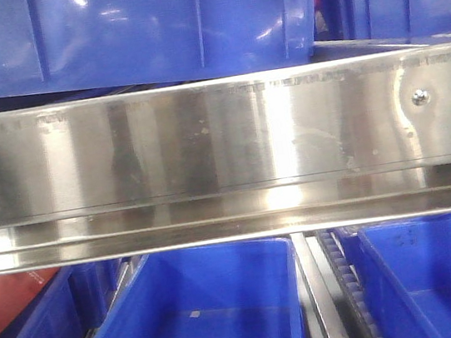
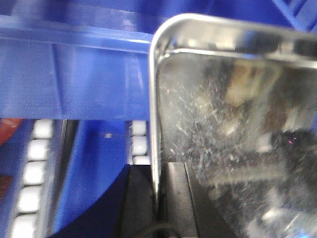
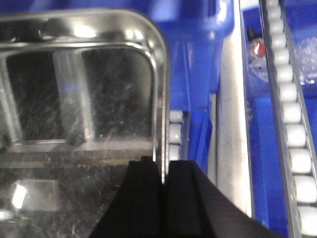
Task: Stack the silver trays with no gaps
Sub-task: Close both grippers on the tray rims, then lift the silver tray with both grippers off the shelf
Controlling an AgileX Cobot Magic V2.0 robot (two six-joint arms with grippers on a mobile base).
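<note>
In the left wrist view a shiny, scratched silver tray (image 2: 233,124) fills the right half. My left gripper (image 2: 155,198) is shut on its left rim, one black finger (image 2: 138,203) outside the rim and the other inside the pan. In the right wrist view a silver tray (image 3: 99,99) fills the left half, with my right gripper (image 3: 162,183) shut on its right rim and black fingers (image 3: 143,198) pressed against both sides. I cannot tell whether both views show one tray. Neither trays nor grippers appear in the front view.
A brushed-steel shelf rail (image 1: 222,144) with a screw (image 1: 421,96) spans the front view. Blue bins stand above it (image 1: 129,23) and below it (image 1: 196,316). White roller tracks (image 2: 34,183) (image 3: 294,134) and blue bin walls (image 2: 89,79) lie beneath the trays.
</note>
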